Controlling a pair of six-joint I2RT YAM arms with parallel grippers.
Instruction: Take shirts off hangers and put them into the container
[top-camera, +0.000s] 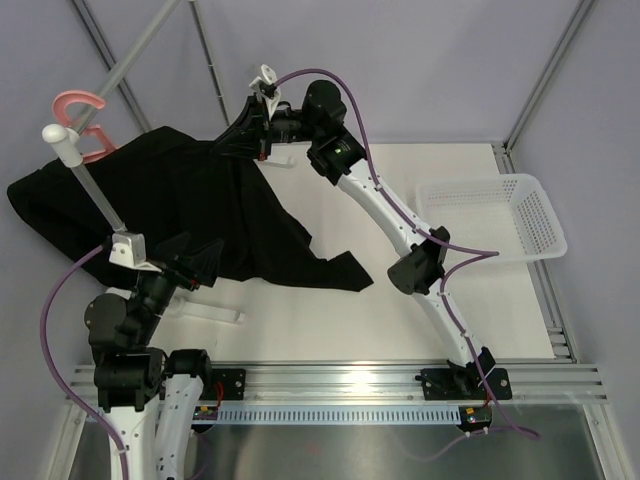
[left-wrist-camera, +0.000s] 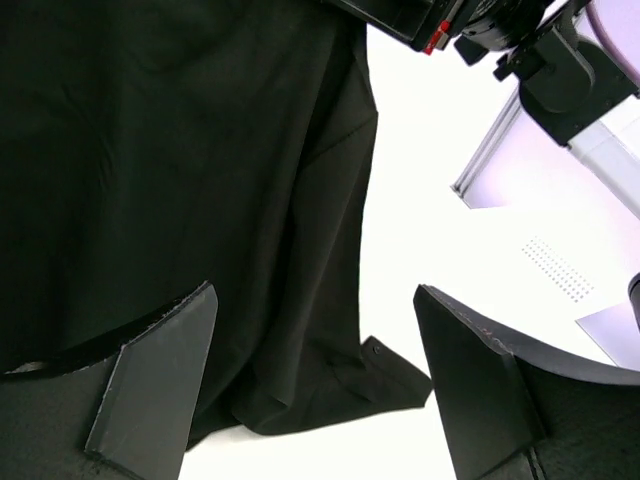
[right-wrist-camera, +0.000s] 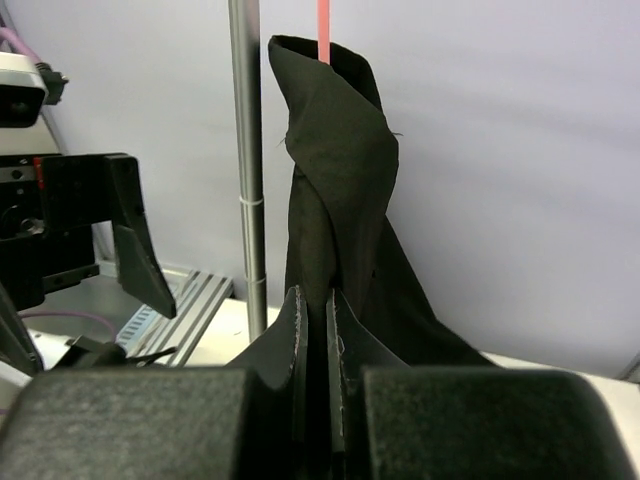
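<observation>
Hanging on the pink hanger (top-camera: 80, 125) beside the top of the white rack pole (top-camera: 95, 195), the black shirt (top-camera: 180, 210) spreads wide, and its lower corner reaches the desk (top-camera: 400, 320). At the shirt's far edge, the right fingers (top-camera: 238, 138) are pinched narrowly on a bunched fold of its fabric. At the shirt's near edge, the left fingers (top-camera: 205, 262) stand wide apart, gripping nothing. The white mesh basket (top-camera: 500, 215) sits well apart from the shirt, to its right.
</observation>
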